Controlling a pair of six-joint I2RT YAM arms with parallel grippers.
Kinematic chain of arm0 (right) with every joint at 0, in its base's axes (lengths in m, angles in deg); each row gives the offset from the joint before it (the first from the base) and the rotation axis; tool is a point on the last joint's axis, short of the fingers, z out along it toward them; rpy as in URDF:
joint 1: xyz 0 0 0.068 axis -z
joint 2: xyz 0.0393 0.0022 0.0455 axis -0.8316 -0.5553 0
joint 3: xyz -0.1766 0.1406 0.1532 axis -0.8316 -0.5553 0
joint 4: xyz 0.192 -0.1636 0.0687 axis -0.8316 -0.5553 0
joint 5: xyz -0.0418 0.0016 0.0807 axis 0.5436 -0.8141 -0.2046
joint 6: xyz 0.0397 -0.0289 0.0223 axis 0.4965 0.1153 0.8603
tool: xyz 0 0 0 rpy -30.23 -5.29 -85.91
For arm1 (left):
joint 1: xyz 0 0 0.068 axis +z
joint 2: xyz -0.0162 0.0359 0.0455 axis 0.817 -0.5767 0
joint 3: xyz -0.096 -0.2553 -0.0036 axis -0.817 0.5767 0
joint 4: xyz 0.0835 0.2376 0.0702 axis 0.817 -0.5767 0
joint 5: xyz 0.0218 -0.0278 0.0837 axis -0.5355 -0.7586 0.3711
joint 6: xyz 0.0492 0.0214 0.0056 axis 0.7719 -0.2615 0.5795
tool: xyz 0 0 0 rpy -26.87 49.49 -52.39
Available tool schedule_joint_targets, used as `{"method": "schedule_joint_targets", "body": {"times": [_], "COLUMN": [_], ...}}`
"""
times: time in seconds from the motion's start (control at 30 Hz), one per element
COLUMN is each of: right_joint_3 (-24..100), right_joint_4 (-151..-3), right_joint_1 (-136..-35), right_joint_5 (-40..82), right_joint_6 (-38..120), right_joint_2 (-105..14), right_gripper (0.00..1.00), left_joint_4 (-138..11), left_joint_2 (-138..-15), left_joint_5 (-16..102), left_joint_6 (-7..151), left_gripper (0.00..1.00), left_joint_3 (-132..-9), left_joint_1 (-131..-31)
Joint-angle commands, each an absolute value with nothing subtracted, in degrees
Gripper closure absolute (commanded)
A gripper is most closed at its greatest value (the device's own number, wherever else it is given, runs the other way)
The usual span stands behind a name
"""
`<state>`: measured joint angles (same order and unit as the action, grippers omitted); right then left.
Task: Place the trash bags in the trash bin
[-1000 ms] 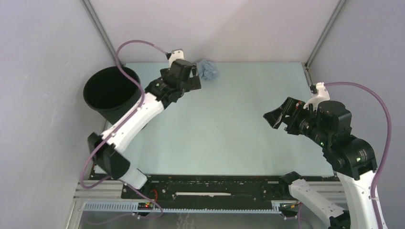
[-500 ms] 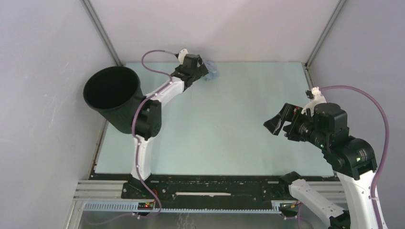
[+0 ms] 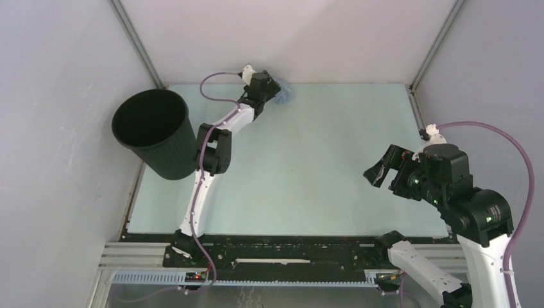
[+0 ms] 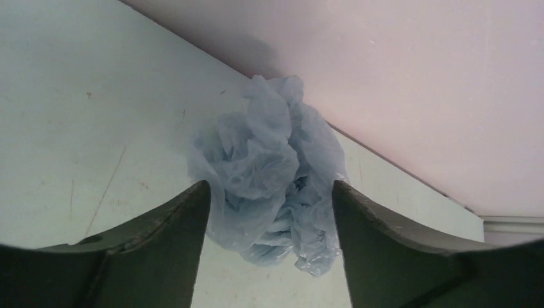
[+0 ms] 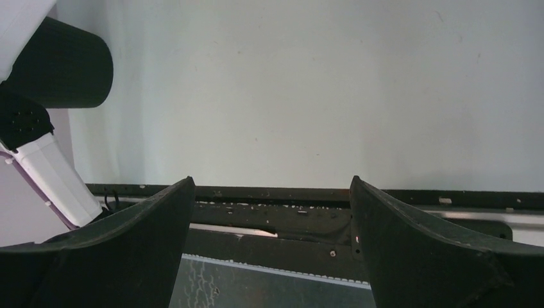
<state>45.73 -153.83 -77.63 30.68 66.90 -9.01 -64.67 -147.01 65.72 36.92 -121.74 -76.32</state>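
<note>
While the tabletop's point(image 3: 321, 147) left edge has the black trash bin point(image 3: 163, 157) standing empty-looking, the crumpled trash bag point(image 4: 269, 160) lies at the far edge between the left tool's point(image 4: 269, 187) spread fingers, ungripped; the right tool point(image 5: 269, 183) gapes idle. Grasp and carry remain, I'd say.

Left arm point(image 3: 200, 192): slim white shell links, black joint housings point(image 3: 213, 151), thin mauve cable point(image 3: 206, 80) off the wrist. Right arm point(image 3: 481, 215): chunky black housings, white lower link point(image 3: 417, 260), same mauve cable point(image 3: 487, 125), white connector cap point(image 3: 433, 133). Left gripper point(image 4: 269, 183) and right gripper point(image 5: 271, 179): dark matte fingers, curved wedge shape.
</note>
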Motion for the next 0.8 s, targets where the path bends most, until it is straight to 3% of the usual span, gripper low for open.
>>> {"method": "schedule_joint_targets", "body": {"times": [0.0, 0.13, 0.37, 0.47, 0.77], "right_joint_3": [47.4, 47.4, 42.9, 40.8, 33.2], "right_joint_4": [-155.5, -154.5, -152.5, -151.4, -144.7], "right_joint_1": [-77.4, -77.4, -77.4, -77.3, -77.4], "right_joint_5": [33.1, 32.6, 31.8, 30.6, 22.3], "right_joint_6": [69.6, 70.6, 71.5, 70.8, 66.5], "right_joint_2": [-8.9, -9.6, -7.9, -7.5, -9.6], "right_gripper": [0.00, 0.00, 0.00, 0.00, 0.01], "left_joint_4": [-64.2, -64.5, -65.3, -67.2, -83.1], "left_joint_2": [-148.7, -147.1, -134.7, -126.5, -99.5], "left_joint_5": [63.6, 60.1, 53.6, 51.8, 51.9], "left_joint_6": [28.6, 25.8, 28.0, 30.1, 38.5], "left_gripper": [0.40, 0.69, 0.95, 1.00, 1.00], "left_joint_3": [-127.6, -125.3, -111.9, -102.6, -79.2], "left_joint_1": [-75.3, -75.1, -75.5, -76.3, -81.3]}}
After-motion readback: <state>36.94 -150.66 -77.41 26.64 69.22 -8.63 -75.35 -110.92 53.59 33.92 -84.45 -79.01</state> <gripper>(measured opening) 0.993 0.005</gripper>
